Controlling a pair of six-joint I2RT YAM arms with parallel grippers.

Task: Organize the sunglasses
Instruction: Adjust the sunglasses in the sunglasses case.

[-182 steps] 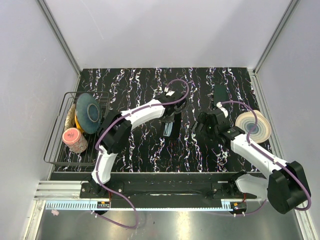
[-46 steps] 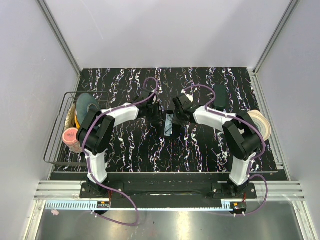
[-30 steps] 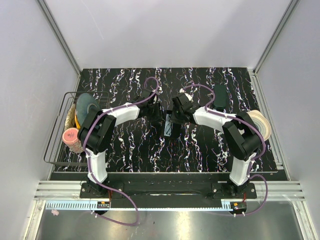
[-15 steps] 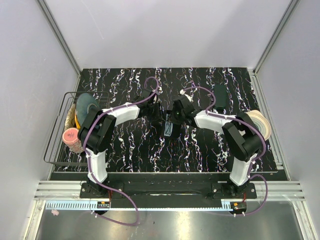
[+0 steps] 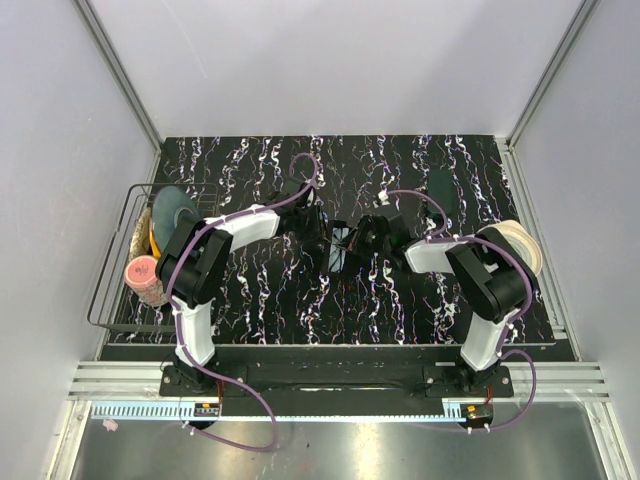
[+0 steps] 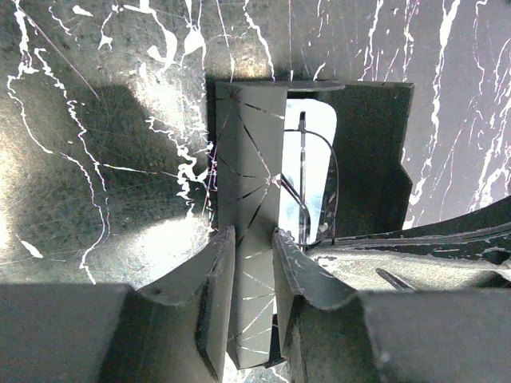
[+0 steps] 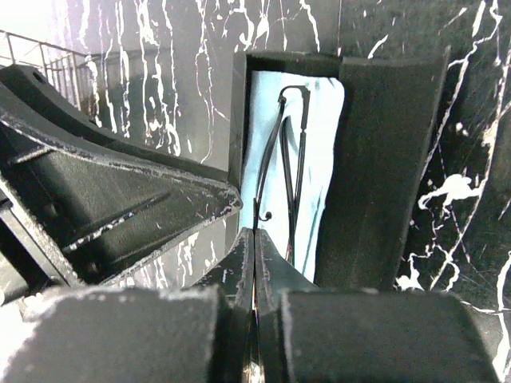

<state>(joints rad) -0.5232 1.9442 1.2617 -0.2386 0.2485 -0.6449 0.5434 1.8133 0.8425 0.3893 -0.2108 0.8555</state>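
Black, white-veined worktop beneath two arms meeting at the centre. Between them, a dark sunglasses case, lid open. Inside, folded thin-framed sunglasses lying on a pale cloth. Left hand clamped on the case's upright grey flap. Right hand with fingers pressed together, at the case's open edge. Wire rack with dishes far left.

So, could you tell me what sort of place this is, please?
Probably a robotics lab test cell: white panels in aluminium framing, left arm and right arm bolted to a rail, a wire basket of props.
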